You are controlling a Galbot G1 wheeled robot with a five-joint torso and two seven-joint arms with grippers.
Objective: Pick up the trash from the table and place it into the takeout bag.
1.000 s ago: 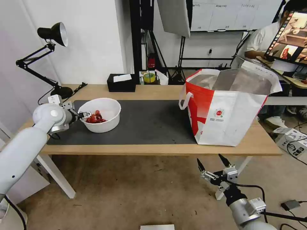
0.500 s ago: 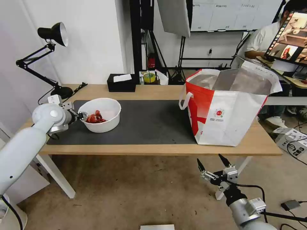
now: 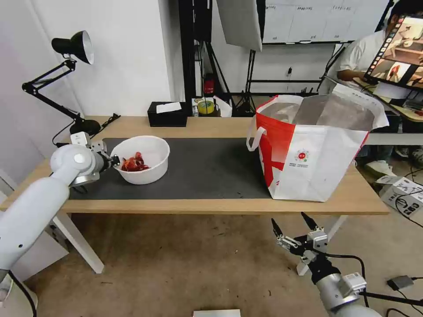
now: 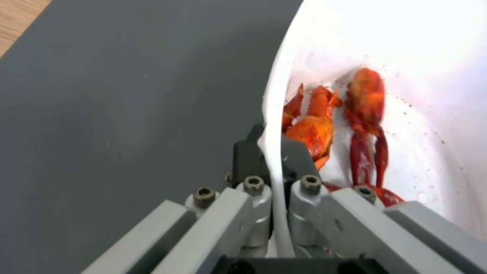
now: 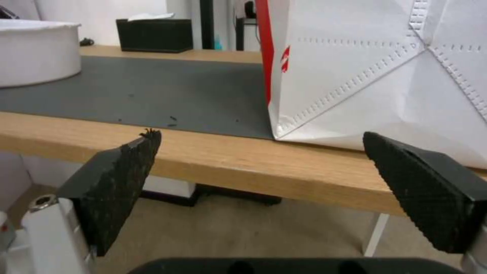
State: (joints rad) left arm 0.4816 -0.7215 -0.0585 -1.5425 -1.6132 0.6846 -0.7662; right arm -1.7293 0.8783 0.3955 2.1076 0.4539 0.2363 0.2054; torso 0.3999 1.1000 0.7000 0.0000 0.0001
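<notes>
White round bowl point(image 3: 142, 159) sits on the left part of the dark grey mat point(image 3: 207, 169) on the light-wood bench point(image 3: 220, 205), holding red shells point(image 3: 134, 163) piled against its near-left wall. The left gripper point(image 3: 115, 160) has its fingers point(image 4: 247, 154) closed on the bowl's left rim, one finger outside the wall and one inside beside the shells. At the right end of the bench stands the takeout bag point(image 3: 315, 163), upright, mouth open, silver lining showing; what lies inside it cannot be told. A wide stretch of bare mat separates bowl and bag. A black tissue box point(image 3: 166, 114) sits along the far edge, and a yellow tape roll point(image 3: 205, 107) is behind the bench. The right gripper point(image 3: 296, 230) hangs below the bench's front edge near the bag, fingers spread wide and empty.
</notes>
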